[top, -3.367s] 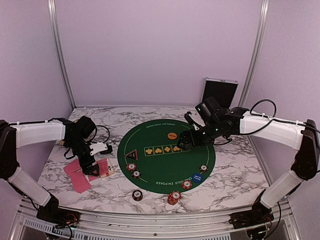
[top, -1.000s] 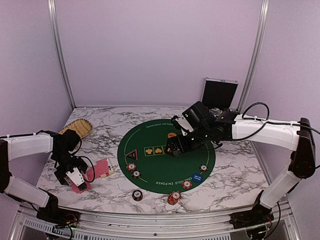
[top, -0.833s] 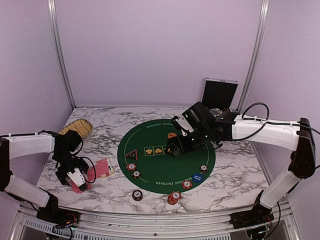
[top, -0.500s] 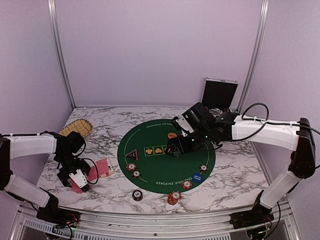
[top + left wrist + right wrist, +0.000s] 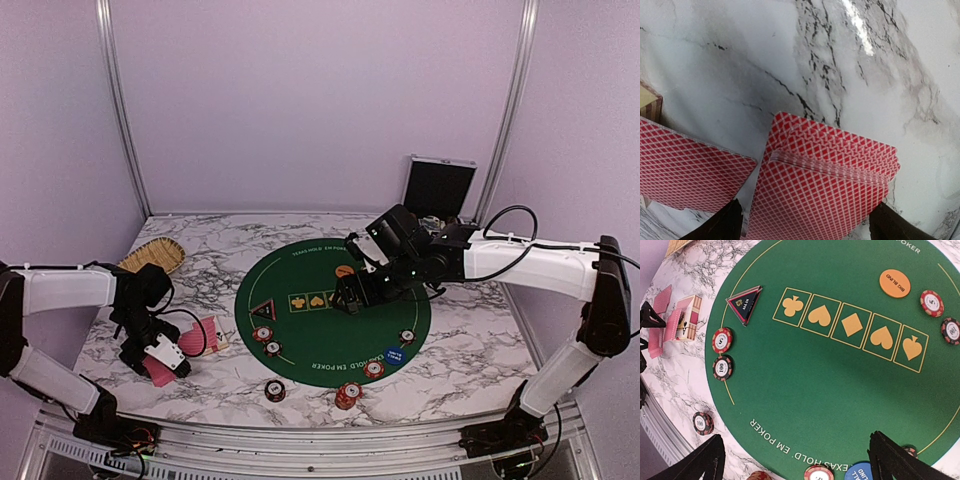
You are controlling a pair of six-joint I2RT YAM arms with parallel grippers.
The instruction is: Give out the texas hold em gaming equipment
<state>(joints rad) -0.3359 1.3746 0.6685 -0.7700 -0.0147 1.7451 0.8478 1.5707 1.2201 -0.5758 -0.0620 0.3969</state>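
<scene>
Red-backed playing cards lie in a stack on the marble, with my left gripper open astride them, one finger at each side edge. A second pile of cards lies to their right. From above, my left gripper hangs over the pink cards at the front left. My right gripper is open and holds nothing above the green poker mat. On the mat lie an orange disc, a blue disc, a black triangular marker and striped chips.
A card box lies beside the left gripper. Two chips sit on the marble in front of the mat. A straw basket is at the back left. The open silver case stands at the back right.
My left gripper has shifted a little right over the pink cards and its jaws have narrowed around the stack. The right arm has barely moved in the last second.
</scene>
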